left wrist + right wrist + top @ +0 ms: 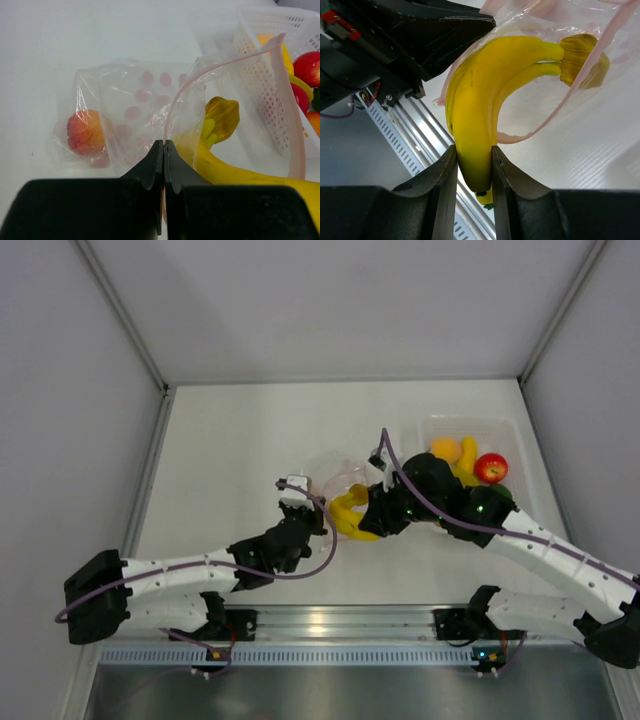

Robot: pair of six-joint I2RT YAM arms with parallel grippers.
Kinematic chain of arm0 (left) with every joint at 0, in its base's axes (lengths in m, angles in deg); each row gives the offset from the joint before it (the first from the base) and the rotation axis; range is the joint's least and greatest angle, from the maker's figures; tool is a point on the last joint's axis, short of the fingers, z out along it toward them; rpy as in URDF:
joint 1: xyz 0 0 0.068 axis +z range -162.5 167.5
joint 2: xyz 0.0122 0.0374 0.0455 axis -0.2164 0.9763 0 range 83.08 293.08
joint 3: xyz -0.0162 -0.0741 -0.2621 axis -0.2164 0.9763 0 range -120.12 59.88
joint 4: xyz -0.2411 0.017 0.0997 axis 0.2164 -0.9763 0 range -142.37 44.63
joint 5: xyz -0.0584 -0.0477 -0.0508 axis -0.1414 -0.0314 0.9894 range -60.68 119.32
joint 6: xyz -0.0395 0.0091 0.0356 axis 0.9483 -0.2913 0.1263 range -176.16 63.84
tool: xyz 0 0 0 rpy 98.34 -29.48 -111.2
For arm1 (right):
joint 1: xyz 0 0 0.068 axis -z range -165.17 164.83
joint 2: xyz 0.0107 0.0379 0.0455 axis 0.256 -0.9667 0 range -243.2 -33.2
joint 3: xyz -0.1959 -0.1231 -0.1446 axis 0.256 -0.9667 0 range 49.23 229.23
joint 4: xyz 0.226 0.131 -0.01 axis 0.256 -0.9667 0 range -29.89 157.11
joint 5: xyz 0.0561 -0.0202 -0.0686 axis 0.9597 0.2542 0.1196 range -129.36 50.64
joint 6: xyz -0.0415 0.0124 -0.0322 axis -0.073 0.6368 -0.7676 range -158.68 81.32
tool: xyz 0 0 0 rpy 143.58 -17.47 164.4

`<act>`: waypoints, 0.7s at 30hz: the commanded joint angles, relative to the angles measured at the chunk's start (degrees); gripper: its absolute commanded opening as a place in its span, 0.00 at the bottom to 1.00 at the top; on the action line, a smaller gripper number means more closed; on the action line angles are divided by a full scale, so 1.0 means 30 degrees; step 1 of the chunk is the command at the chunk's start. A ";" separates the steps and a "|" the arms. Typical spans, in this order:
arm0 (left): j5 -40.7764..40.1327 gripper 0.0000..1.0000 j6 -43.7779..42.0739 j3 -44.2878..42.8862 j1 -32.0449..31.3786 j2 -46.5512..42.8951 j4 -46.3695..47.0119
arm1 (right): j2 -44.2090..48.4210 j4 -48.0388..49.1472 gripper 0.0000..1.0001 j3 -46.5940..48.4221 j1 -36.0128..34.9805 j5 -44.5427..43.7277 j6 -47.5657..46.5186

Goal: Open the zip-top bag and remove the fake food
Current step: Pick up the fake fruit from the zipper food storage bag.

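Open zip-top bag (135,100): left jaws pressed together on its rim, right jaws pinching the bananas (475,115) partly out; one peach (85,132) left inside.

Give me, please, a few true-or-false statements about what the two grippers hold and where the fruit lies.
1. The right gripper is shut on the bananas. True.
2. The left gripper is open and empty. False: it is shut, pinching the edge of the bag.
3. A peach lies inside the bag. True.
4. The bananas lie wholly inside the bag. False: only the stem end sits in the bag's mouth.
5. The tray is empty. False: it holds an apple and other fruit.
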 commanded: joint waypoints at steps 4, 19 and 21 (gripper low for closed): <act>-0.0487 0.00 0.0624 -0.0964 0.0463 0.0664 -0.0427 | 0.0711 0.0320 0.00 0.1498 0.0660 0.1324 -0.0461; 0.0361 0.00 0.1944 -0.2341 0.1841 0.1308 -0.2830 | 0.2293 0.0844 0.00 0.1617 0.2213 0.5070 -0.0696; 0.0828 0.00 0.2061 -0.2400 0.1812 0.1338 -0.2772 | 0.2177 0.1517 0.00 0.1442 0.2302 0.6213 -0.0404</act>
